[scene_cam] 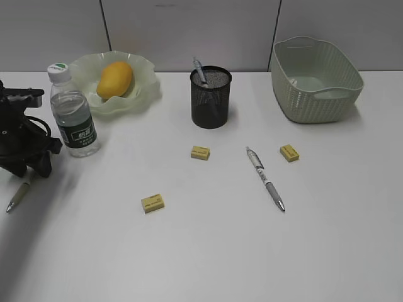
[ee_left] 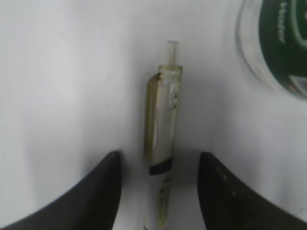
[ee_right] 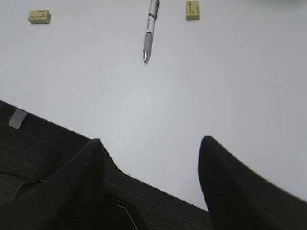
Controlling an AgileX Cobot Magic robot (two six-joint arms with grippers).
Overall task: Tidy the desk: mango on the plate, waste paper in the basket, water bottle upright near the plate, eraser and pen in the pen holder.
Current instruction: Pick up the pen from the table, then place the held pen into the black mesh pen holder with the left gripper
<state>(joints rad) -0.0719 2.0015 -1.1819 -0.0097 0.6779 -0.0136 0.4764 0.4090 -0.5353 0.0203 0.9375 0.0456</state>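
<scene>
Straddling: left gripper [ee_left: 158, 191], black jaws apart either side of a translucent olive-green pen [ee_left: 162, 143]; contact hard to judge, apparently not gripping.
Right gripper [ee_right: 151, 182]: jaws wide, holding nothing, over the near edge of the plain white desk [scene_cam: 208, 251].
Landmark: black wire-mesh pen holder [scene_cam: 211, 97], one pen inside.
Left of holder: yellow-orange mango [scene_cam: 115, 78] on wavy pale green plate [scene_cam: 148, 78]; clear water bottle [scene_cam: 72, 113] upright.
Right of holder: pale green woven basket [scene_cam: 315, 78].
In front: three yellow erasers [scene_cam: 200, 152], grey-white pen [scene_cam: 265, 178].
Cut off: green pen's lower end.

Mango [scene_cam: 115, 79] on plate [scene_cam: 146, 68]
</scene>
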